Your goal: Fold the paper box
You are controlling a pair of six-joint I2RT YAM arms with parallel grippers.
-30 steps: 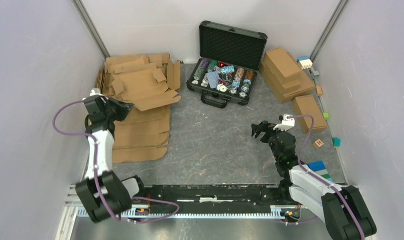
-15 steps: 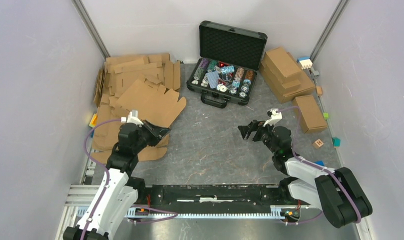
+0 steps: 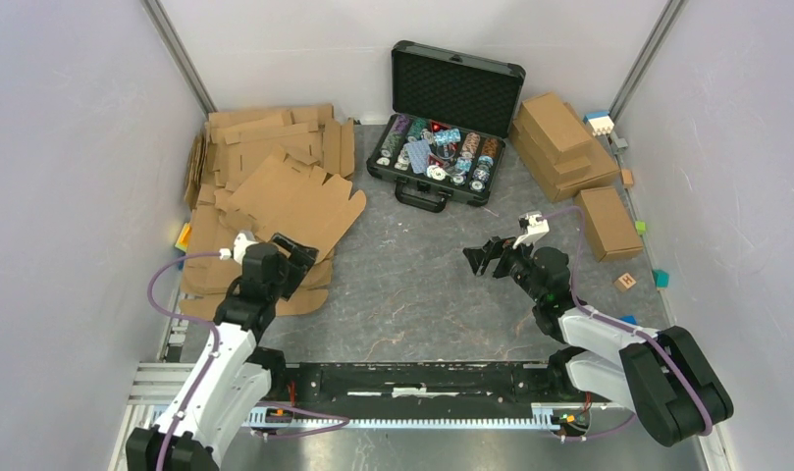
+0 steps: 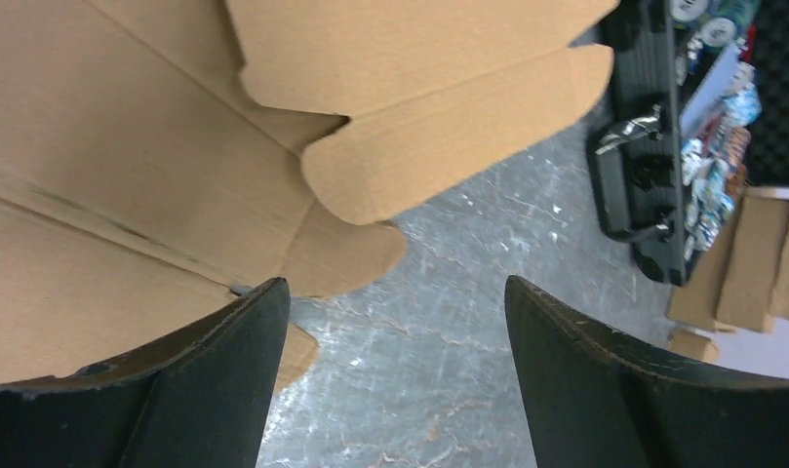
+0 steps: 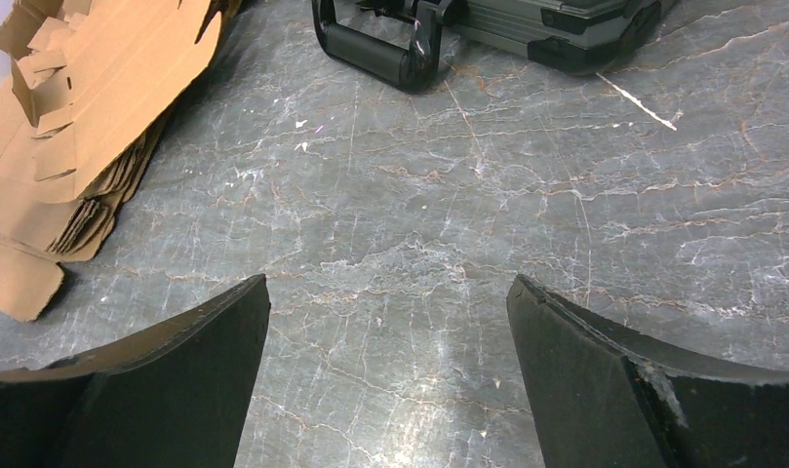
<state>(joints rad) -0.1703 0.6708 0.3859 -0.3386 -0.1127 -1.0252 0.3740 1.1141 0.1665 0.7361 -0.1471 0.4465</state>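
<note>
Left pincer: the left gripper [image 4: 392, 288] has its jaws spread wide with nothing between them. It hovers at the near edge of the paper box, near and left of the chip case [image 3: 447, 118].
Paper box: the paper box [image 3: 294, 201] is a flat, unfolded sheet left of the case. It lies skewed on the cardboard pile [image 3: 245, 137], with a rounded flap reaching toward the case. Its skew probably marks it as the sheet chosen for folding.
Right pincer: the right gripper [image 3: 486, 257] is equally wide and empty. It sits low over the table [image 3: 412, 285] in front of the case, facing the sheet, seemingly ready to help.
Folded boxes: the folded boxes [image 3: 559, 142] are stacked right of the case, likely out of the working space.
</note>
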